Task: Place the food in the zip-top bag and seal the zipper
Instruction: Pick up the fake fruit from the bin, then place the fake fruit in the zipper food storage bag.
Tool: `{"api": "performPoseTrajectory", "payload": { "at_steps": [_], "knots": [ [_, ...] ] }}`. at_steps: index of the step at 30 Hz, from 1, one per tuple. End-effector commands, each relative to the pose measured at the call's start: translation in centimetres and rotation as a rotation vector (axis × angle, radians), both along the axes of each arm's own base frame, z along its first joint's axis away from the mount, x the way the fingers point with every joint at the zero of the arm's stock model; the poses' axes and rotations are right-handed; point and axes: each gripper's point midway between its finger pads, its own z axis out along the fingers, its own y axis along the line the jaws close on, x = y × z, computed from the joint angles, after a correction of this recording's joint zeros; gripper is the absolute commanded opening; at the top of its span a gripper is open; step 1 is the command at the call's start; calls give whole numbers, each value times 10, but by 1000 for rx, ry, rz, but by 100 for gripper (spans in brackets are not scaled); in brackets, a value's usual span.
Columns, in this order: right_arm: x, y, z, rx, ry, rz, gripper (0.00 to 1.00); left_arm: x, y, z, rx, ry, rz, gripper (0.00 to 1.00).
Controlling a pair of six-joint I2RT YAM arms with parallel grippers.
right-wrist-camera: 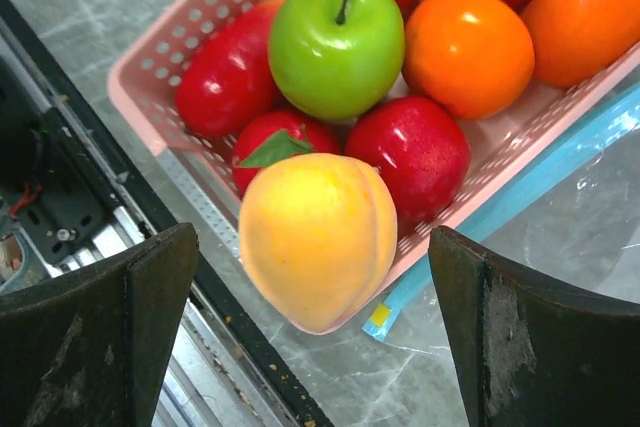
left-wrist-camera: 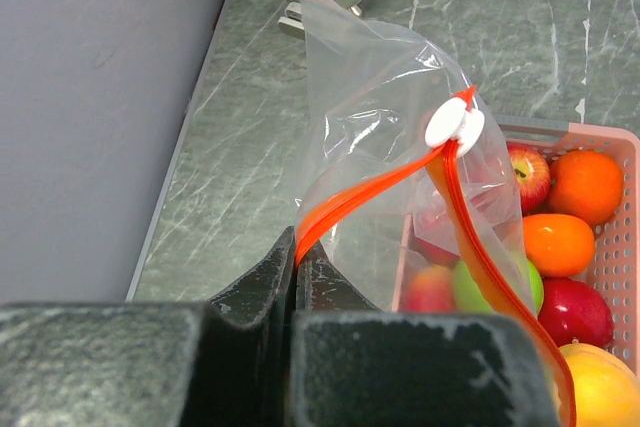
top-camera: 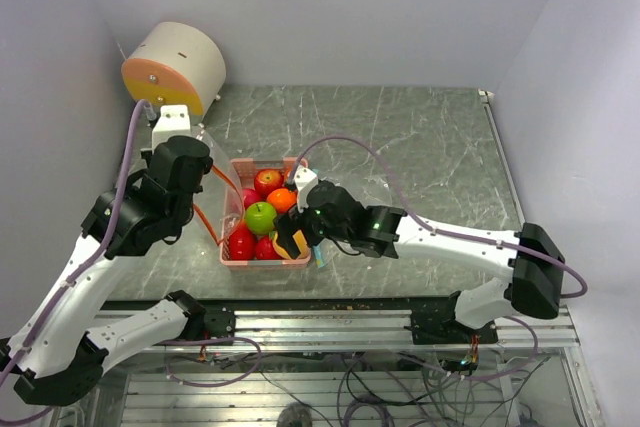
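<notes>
Top external first: where is the food sitting?
— Most of it is lying in the pink basket [top-camera: 262, 262] in the middle of the table [top-camera: 430, 147]: red apples [top-camera: 241, 244], a green apple [top-camera: 261, 216] and oranges [top-camera: 282, 199]. The yellow-orange fruit [right-wrist-camera: 318, 242] is sitting at the basket's near right corner, overhanging the rim.
— Is the right gripper [right-wrist-camera: 312, 247] holding it?
— No. In the right wrist view its fingers [right-wrist-camera: 130, 327] are standing wide apart, one on each side of that fruit, and neither is touching it.
— And the zip-top bag [left-wrist-camera: 370, 117]?
— It is standing up just beside the basket's left side. The left gripper [left-wrist-camera: 297, 272] is pinching it. The jaws are pressing together on the mouth edge, and the zipper [left-wrist-camera: 370, 192], an orange-red strip here, is coming out from between them.
— Is the mouth gaping?
— The strip is splitting in two at the white slider [left-wrist-camera: 455, 127], one branch running to the gripper and the other curving down toward the basket.
— Anything else nearby?
— A teal-blue strip [right-wrist-camera: 560, 162] is lying flat on the table against the basket's right side, with clear film beside it.
</notes>
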Motion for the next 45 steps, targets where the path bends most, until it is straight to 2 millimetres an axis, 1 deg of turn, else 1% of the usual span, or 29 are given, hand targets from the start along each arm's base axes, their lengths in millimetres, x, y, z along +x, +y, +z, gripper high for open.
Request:
{"api": "performPoseTrajectory", "payload": {
  "at_steps": [1, 8, 11, 14, 17, 20, 22, 24, 26, 27, 31, 34, 37, 38, 40, 43, 45],
  "knots": [
    [2, -4, -27, -71, 39, -41, 100, -7, 10, 1, 1, -14, 31, 7],
    [-7, 8, -50, -116, 79, 1, 100, -10, 12, -1, -3, -18, 27, 7],
    [-11, 7, -58, -137, 87, 3, 100, -9, 11, -3, 1, -11, 25, 7],
    [-11, 5, -63, -145, 87, -10, 99, -9, 11, -3, 2, -12, 25, 7],
    [-9, 4, -66, -151, 82, -18, 88, -9, 11, -1, 0, -13, 23, 7],
    [-5, 4, -65, -158, 70, -35, 69, -9, 11, 0, -3, -15, 23, 7],
    [-1, 3, -58, -153, 52, -51, 59, -10, 11, 2, -5, -16, 23, 7],
    [4, 2, -45, -135, 23, -71, 51, -9, 11, 7, -7, -20, 20, 7],
    [10, -1, -26, -104, -17, -94, 47, -9, 10, 13, -14, -29, 11, 7],
    [12, -4, -9, -73, -44, -111, 46, -8, 7, 16, -23, -34, 0, 7],
    [18, -18, 44, 43, -128, -162, 45, -5, -7, 33, -82, -63, -72, 7],
    [20, -36, 82, 112, -190, -200, 46, -1, -24, 46, -143, -91, -147, 7],
    [23, -63, 111, 157, -250, -267, 45, 3, -48, 56, -224, -111, -247, 7],
    [23, -73, 121, 177, -267, -290, 45, 6, -59, 59, -260, -126, -287, 7],
    [21, -93, 144, 235, -303, -326, 45, 10, -83, 60, -333, -131, -372, 7],
    [13, -109, 174, 320, -338, -311, 45, 17, -117, 54, -427, -127, -478, 7],
    [3, -111, 191, 372, -359, -256, 45, 25, -139, 41, -480, -109, -526, 7]
  ]
}}
